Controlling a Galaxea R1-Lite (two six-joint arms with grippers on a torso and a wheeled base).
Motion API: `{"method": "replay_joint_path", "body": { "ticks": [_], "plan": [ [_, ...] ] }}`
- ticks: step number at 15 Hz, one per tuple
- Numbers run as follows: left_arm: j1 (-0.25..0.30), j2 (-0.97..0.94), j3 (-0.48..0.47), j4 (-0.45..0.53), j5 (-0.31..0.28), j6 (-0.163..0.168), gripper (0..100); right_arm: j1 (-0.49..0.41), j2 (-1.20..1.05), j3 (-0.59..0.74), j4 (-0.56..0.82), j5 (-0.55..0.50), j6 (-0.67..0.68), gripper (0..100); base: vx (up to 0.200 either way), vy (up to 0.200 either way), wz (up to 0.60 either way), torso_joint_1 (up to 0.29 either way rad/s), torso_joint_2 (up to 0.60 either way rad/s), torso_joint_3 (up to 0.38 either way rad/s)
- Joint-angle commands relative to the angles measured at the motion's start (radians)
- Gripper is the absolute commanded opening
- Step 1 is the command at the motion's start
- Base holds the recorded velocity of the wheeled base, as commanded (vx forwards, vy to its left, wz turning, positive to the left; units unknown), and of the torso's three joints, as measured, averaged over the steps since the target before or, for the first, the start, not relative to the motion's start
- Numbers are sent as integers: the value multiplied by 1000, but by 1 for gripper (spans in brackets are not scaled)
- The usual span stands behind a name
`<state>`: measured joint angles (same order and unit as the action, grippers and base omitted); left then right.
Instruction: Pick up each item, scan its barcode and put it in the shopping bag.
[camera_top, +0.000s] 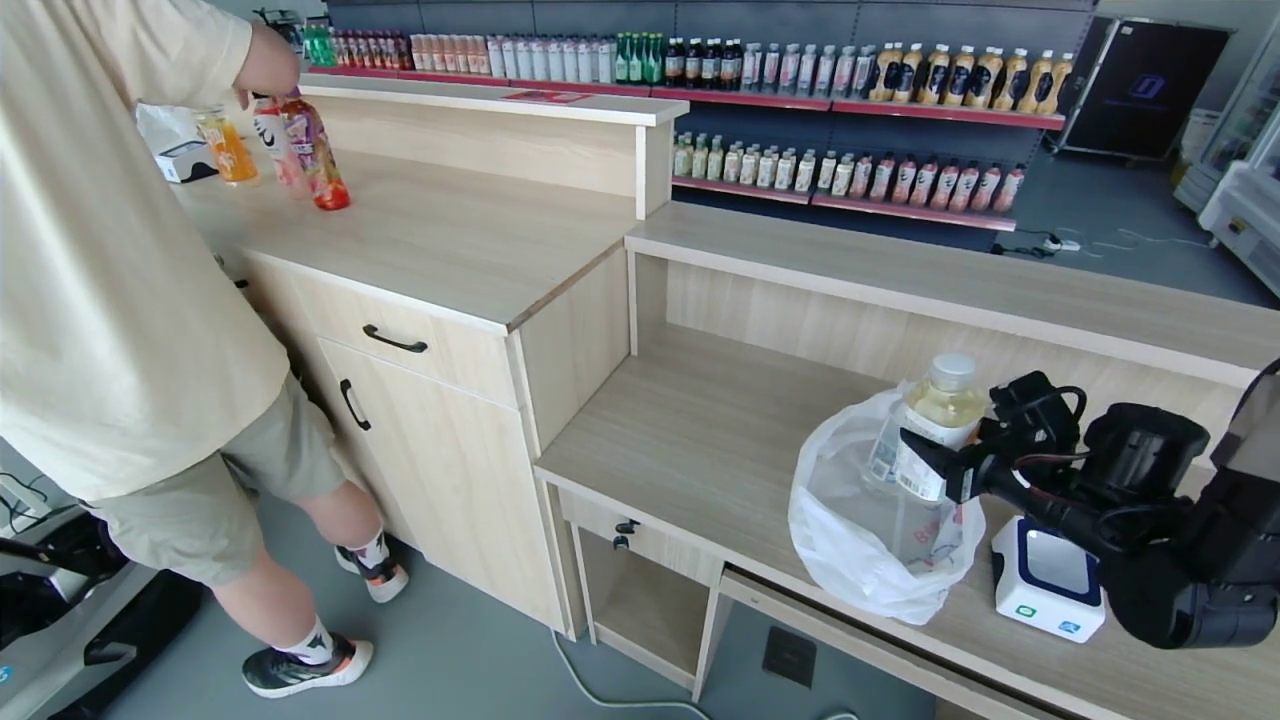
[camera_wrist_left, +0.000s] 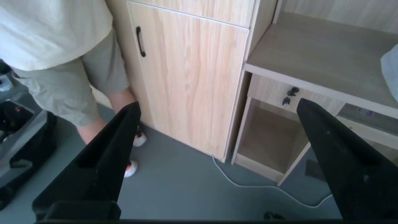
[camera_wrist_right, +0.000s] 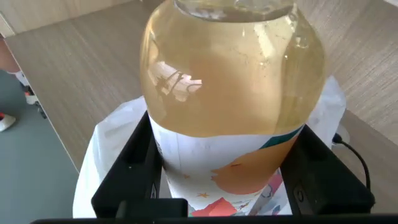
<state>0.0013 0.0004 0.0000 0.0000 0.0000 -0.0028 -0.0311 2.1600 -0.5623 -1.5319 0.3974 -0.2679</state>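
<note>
A bottle (camera_top: 935, 420) of pale yellow drink with a white cap stands upright in the grip of the robot's right hand (camera_top: 930, 465), whose two black fingers are clamped on the labelled middle from either side. The bottle's lower part sits inside the open mouth of a white plastic shopping bag (camera_top: 850, 520). From the right wrist, the bottle (camera_wrist_right: 230, 93) rises between the fingers of the right hand (camera_wrist_right: 230, 186), with the crumpled bag (camera_wrist_right: 99, 162) below. The bag rests near the front edge of a low, light-wood tabletop (camera_top: 700, 430); a small white scanner (camera_top: 1048, 580) sits just beside it, under the arm.

The left hand (camera_wrist_left: 217, 104) hangs with its fingers spread wide apart and nothing between them, above grey floor (camera_wrist_left: 186, 180) in front of a wooden cabinet (camera_wrist_left: 186, 68).

On the higher tabletop (camera_top: 450, 220) to the left, a person's hand (camera_top: 265, 95) is on the tops of two bottles with colourful labels (camera_top: 305, 150); an orange drink (camera_top: 228, 148) stands just beside them. Across the room behind, shelves (camera_top: 800, 100) carry long rows of bottled drinks.
</note>
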Motion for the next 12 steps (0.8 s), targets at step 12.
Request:
{"method": "replay_joint_path", "body": {
  "ticks": [12],
  "plan": [
    [0,0,0,0,0,0,100,5,365,-257,-39,43,24,0,0,0,0,0,0,0]
  ]
}}
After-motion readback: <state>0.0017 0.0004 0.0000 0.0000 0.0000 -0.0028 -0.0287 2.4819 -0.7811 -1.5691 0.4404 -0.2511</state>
